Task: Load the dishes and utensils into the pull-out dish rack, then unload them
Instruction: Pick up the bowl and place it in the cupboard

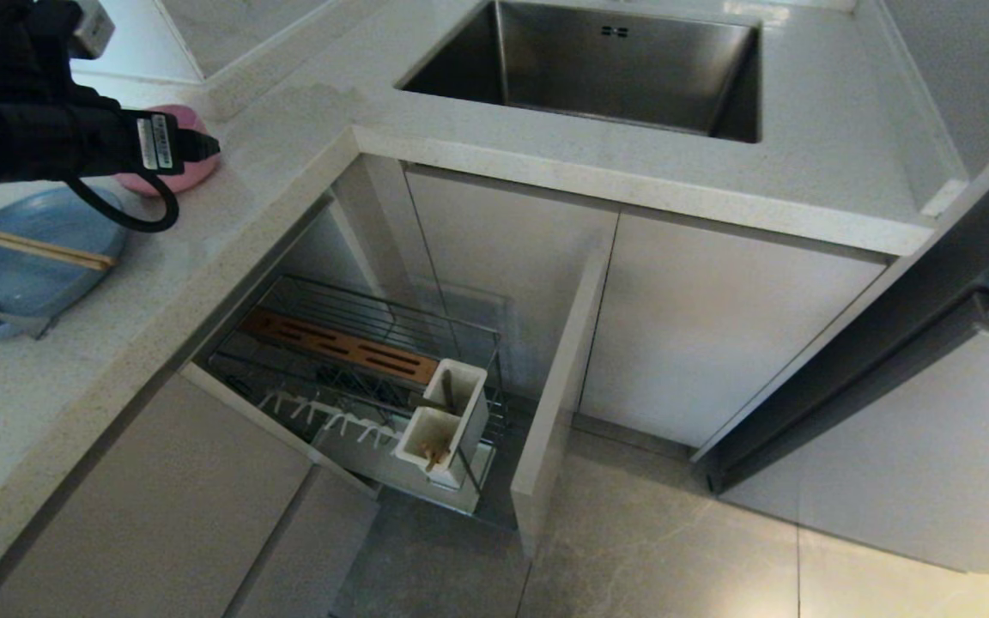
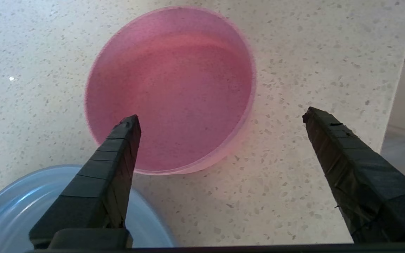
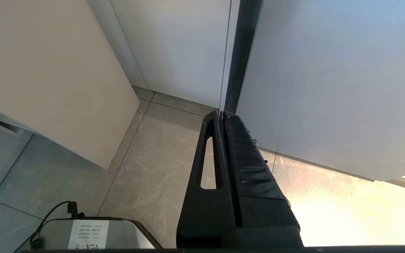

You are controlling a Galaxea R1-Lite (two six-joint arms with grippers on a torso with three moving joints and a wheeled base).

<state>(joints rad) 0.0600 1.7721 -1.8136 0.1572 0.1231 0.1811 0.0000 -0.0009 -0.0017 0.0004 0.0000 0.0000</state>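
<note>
In the head view, we see our left gripper [image 1: 203, 148] upper left, over the pink bowl [image 1: 194, 176] on the table [image 1: 288, 172]; the dish rack [image 1: 357, 378] sits lower centre. Left wrist view: fingers [image 2: 125, 140] spread wide, holding nothing, bowl upright. Right wrist view: right gripper [image 3: 222, 116] fingers pressed together above the floor [image 3: 146, 161].

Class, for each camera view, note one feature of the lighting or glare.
Head view: soft sheen on the cupboard doors, rack in shade under the counter. Left wrist view: even light on the pink bowl. Right wrist view: floor washed out by strong glare.
</note>
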